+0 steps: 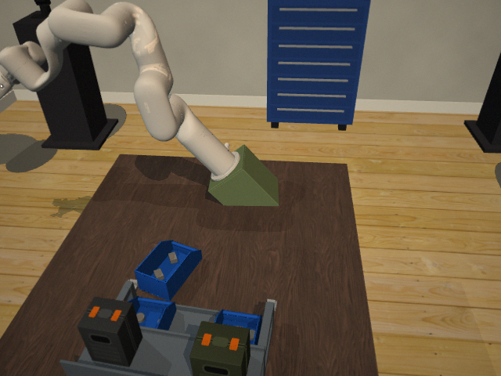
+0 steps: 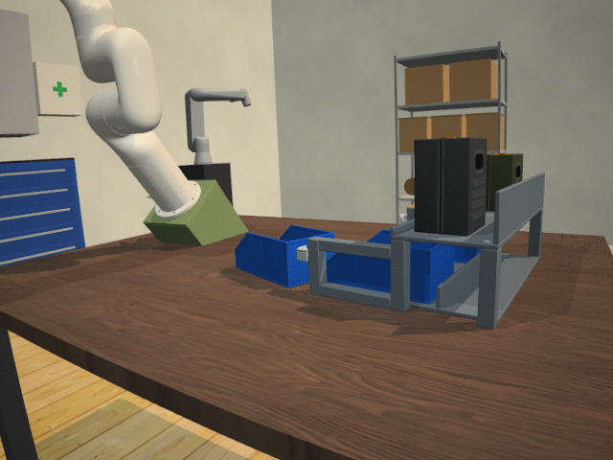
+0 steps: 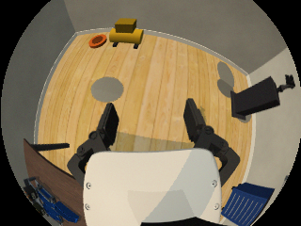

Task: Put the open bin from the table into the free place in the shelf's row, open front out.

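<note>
The open blue bin [image 1: 183, 272] [image 2: 261, 260] stands upright on the table, turned at an angle to the shelf, with two small grey parts inside. The grey shelf [image 1: 268, 323] [image 2: 399, 277] holds one blue bin [image 1: 150, 306] [image 2: 441, 269] at its left end and another blue bin [image 1: 239, 316] at its right end in the top view. The free place lies between them, partly hidden by the upper board. My gripper [image 3: 150, 108] is open and empty, over the floor away from the bin. The top and exterior views do not show its fingers.
A black case [image 1: 106, 331] [image 2: 450, 188] and an olive case [image 1: 221, 352] [image 2: 504, 180] stand on the shelf's upper board. The arm rises from a green wedge base [image 1: 246, 186] [image 2: 213, 218] on the brown table [image 1: 315, 243] [image 2: 197, 316], beyond the bin in the top view.
</note>
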